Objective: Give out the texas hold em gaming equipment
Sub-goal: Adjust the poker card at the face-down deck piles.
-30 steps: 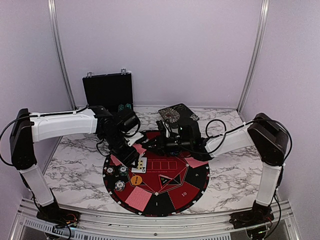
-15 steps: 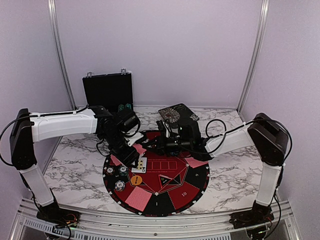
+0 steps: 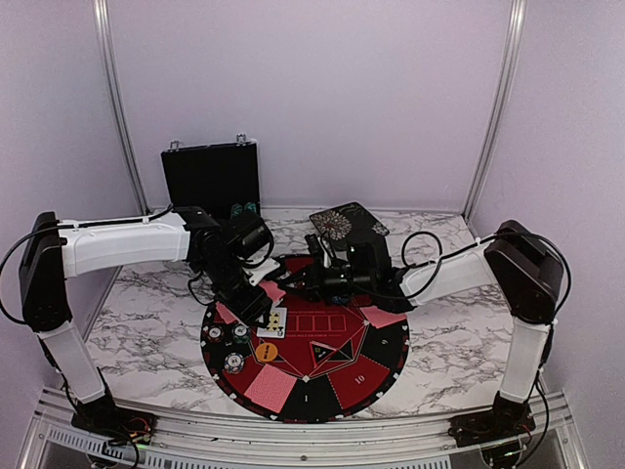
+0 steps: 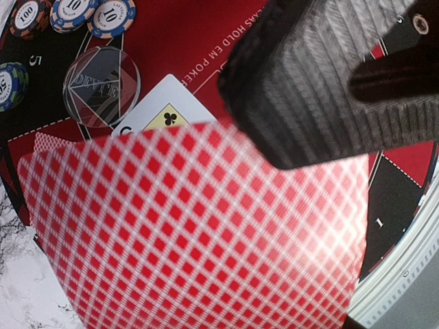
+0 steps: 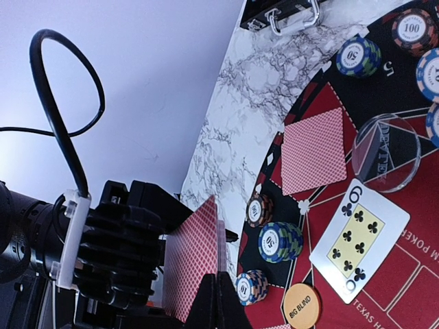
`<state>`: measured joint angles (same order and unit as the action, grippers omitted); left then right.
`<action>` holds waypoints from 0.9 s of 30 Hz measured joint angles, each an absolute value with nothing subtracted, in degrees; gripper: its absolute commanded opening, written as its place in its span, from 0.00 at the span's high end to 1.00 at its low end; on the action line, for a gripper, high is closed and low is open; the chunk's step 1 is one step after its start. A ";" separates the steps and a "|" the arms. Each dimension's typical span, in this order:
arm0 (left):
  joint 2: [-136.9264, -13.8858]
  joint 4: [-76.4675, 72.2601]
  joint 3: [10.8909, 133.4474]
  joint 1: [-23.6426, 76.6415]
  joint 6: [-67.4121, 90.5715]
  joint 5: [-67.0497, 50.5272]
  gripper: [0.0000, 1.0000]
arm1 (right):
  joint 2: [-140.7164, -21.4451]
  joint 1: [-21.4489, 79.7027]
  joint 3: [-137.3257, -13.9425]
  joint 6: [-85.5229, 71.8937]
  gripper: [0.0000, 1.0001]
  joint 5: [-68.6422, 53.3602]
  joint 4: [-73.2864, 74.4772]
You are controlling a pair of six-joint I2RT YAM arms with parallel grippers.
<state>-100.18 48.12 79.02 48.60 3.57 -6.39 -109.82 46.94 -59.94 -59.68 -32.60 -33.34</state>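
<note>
My left gripper (image 3: 262,309) hangs over the left side of the round mat (image 3: 337,369) and holds a red-backed card (image 4: 192,226) that hides its jaws in the left wrist view. My right gripper (image 5: 219,293) is shut on the edge of the same upright card (image 5: 195,264), which also shows in the top view (image 3: 274,291). A second card seems to stand just behind it. Below lie a face-up six of clubs (image 3: 271,322), a clear dealer disc (image 4: 101,86), an orange big blind disc (image 5: 302,306) and chip stacks (image 5: 280,241).
Face-down red cards lie on the mat at the front (image 3: 269,389), right (image 3: 384,316) and left (image 3: 227,313). More chips (image 3: 233,362) sit at the mat's left edge. The open black case (image 3: 210,181) stands at the back left, a dark patterned box (image 3: 349,223) behind the right gripper.
</note>
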 measured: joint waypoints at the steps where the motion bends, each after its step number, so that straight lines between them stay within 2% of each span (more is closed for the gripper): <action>1: -100.18 48.12 79.02 48.60 3.57 -6.39 0.66 | -109.80 46.89 -59.94 -59.66 1.00 -32.60 -33.34; 27: -100.18 47.88 79.02 48.58 3.36 -6.42 0.65 | -107.98 45.52 -59.27 -59.35 1.00 -31.83 -32.12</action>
<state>-100.18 47.88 79.02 48.58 3.36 -6.42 -107.98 45.52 -59.27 -59.35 -31.83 -32.12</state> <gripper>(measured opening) 0.653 0.004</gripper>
